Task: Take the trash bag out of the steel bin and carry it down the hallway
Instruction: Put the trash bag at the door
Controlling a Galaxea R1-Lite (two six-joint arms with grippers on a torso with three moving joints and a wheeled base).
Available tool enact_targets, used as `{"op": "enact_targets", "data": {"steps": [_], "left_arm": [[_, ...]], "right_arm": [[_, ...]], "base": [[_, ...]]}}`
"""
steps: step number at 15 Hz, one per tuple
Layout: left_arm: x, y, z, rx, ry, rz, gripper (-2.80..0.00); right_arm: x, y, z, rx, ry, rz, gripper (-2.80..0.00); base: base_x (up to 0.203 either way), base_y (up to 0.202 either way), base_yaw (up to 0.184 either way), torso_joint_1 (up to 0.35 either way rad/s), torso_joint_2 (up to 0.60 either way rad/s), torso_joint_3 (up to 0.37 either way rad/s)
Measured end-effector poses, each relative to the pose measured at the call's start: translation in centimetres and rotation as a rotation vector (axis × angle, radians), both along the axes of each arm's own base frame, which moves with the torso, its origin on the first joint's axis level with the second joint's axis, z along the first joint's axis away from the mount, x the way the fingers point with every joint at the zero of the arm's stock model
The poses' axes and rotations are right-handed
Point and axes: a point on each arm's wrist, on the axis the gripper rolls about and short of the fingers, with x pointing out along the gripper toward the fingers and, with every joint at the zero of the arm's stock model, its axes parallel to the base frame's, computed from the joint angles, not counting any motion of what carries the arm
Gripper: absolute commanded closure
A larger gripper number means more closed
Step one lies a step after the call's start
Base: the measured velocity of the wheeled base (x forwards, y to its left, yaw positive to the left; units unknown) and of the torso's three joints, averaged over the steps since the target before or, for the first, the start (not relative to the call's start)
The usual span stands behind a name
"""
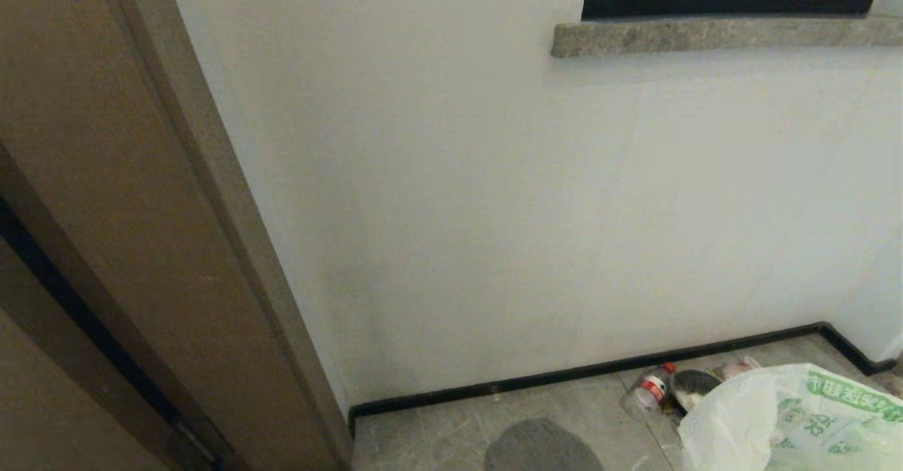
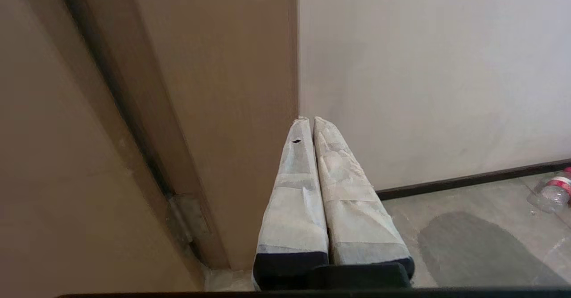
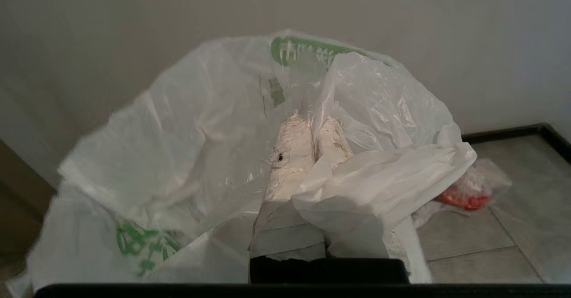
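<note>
The trash bag [image 1: 797, 421], thin translucent white plastic with green printing, shows at the lower right of the head view, above the floor. In the right wrist view the trash bag [image 3: 187, 146] billows around my right gripper [image 3: 312, 119], whose taped fingers are shut on a fold of its plastic. My left gripper [image 2: 307, 119] is shut with nothing between its fingers, pointing at the corner where the brown wooden door frame [image 2: 223, 110] meets the pale wall. The steel bin is out of view. Grey marbled hallway floor tiles [image 1: 451, 429] lie below.
A clear plastic bottle with a red label [image 1: 650, 388] lies on the floor by the dark baseboard [image 1: 585, 371]. A red-tinted clear bag [image 3: 468, 191] lies on the tiles beyond the trash bag. The brown door [image 1: 92, 245] stands at the left, a window sill [image 1: 726, 34] high on the wall.
</note>
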Motion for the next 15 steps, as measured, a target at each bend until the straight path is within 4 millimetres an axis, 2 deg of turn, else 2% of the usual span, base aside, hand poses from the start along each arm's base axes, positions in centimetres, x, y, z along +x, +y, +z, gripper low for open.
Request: {"op": "enact_targets", "data": {"steps": [15], "left_arm": [[0.00,0.00,0.01,-0.001,-0.001,0.001,0.00]], "right_arm": [[0.00,0.00,-0.01,-0.005,0.000,0.002,0.00]], "base": [[0.000,0.000,0.000,0.003,0.00,-0.192]]}}
